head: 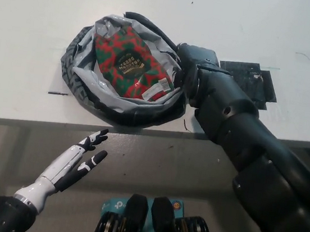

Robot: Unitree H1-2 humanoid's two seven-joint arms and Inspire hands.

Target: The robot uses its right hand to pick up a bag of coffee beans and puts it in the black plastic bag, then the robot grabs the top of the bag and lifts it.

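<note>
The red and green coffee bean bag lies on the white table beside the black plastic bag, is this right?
Not quite. The head view shows the red and green coffee bean bag lying inside the open black plastic bag, not beside it. The black plastic bag sits on the white table.
</note>
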